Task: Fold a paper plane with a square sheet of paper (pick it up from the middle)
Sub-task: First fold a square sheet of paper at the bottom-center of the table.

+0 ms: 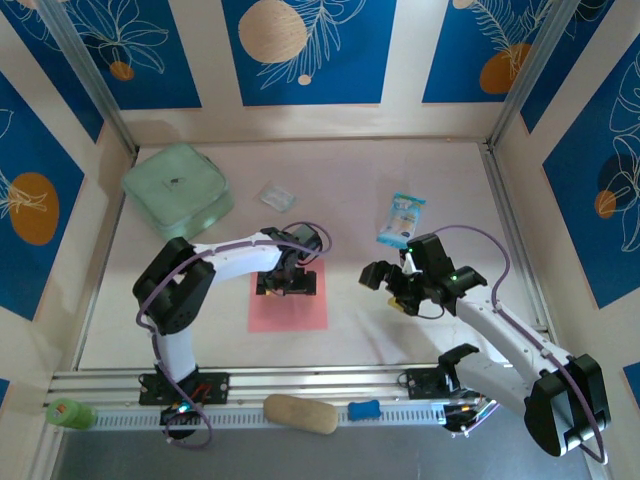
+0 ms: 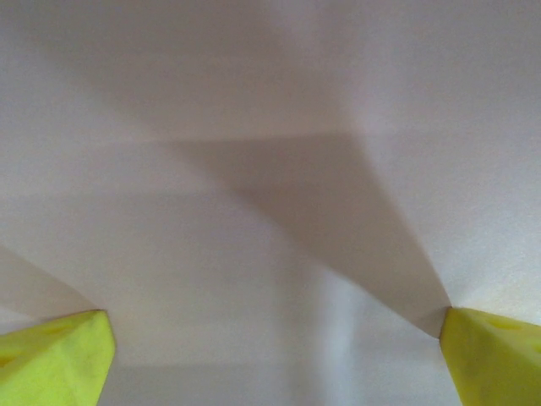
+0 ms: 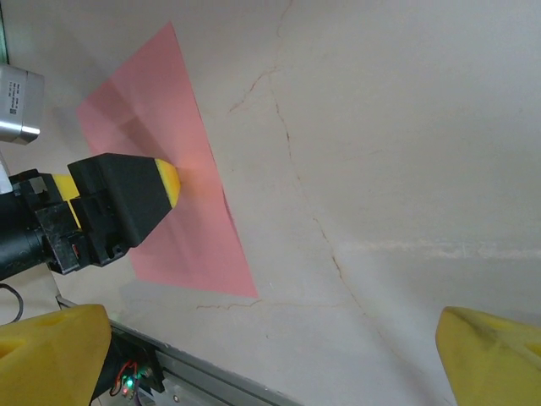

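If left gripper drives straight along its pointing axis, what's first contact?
The square sheet of paper. The left gripper, jaws open, points down over the sheet's far half. From the right wrist view one yellow fingertip looks at or just above the paper. Depth unclear.

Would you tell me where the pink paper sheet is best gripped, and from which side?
I'd pinch its middle from above: the square sheet of paper lies flat on the table, no edge lifted, and the open left gripper hangs over its far part.

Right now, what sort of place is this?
Probably a robot test booth: left arm and right arm bolted to a rail, blue patterned panels around the table, a square sheet of paper laid out.
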